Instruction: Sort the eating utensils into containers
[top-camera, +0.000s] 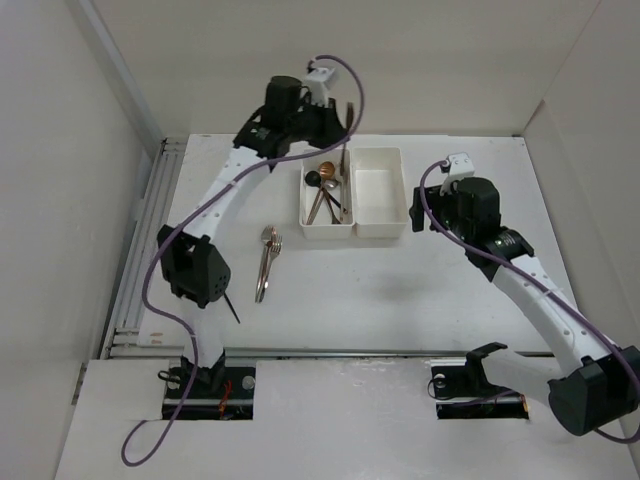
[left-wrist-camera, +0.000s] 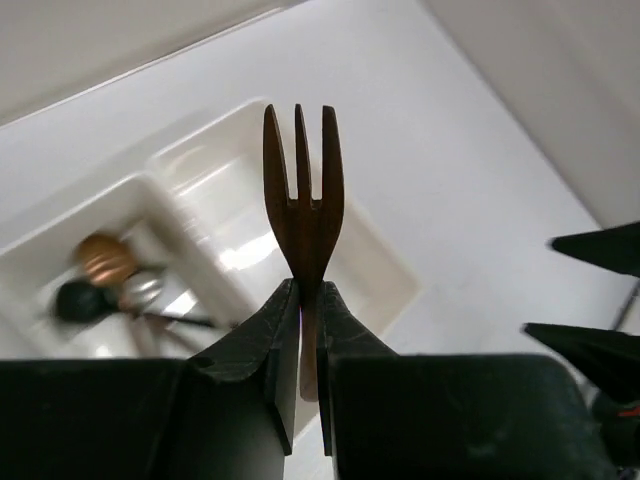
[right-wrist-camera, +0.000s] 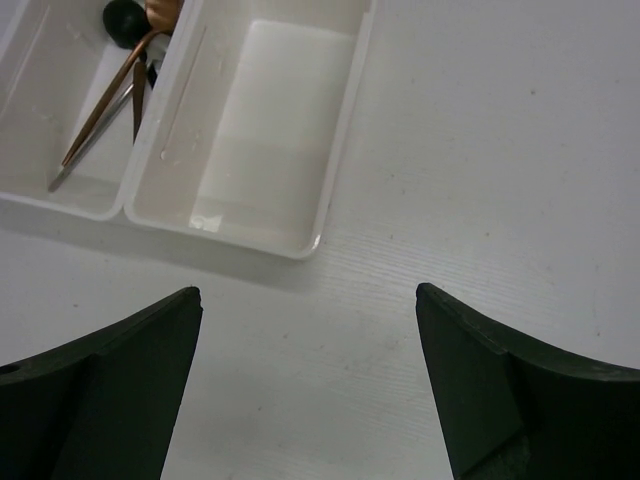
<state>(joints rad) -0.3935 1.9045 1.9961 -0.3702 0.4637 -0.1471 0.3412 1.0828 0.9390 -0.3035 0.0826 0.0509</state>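
My left gripper (left-wrist-camera: 306, 290) is shut on the handle of a dark brown fork (left-wrist-camera: 303, 200), tines pointing away, hanging over the containers (left-wrist-camera: 400, 300). From above, that gripper (top-camera: 338, 118) holds the fork (top-camera: 346, 140) over the back edge of the white twin bins (top-camera: 356, 232). The left bin holds a copper spoon (top-camera: 327, 170), a black spoon (top-camera: 312, 180) and a silver one; the right bin (right-wrist-camera: 340, 150) is bare. A bundle of silver utensils (top-camera: 267, 258) lies on the table left of the bins. My right gripper (right-wrist-camera: 308, 292) stands open over bare table by the right bin's near corner.
White walls enclose the table on the left, back and right. A slotted rail (top-camera: 150, 230) runs along the left edge. Purple cables (top-camera: 430, 215) loop off both wrists. My right gripper's fingertips (left-wrist-camera: 600, 250) show at the right edge of the left wrist view.
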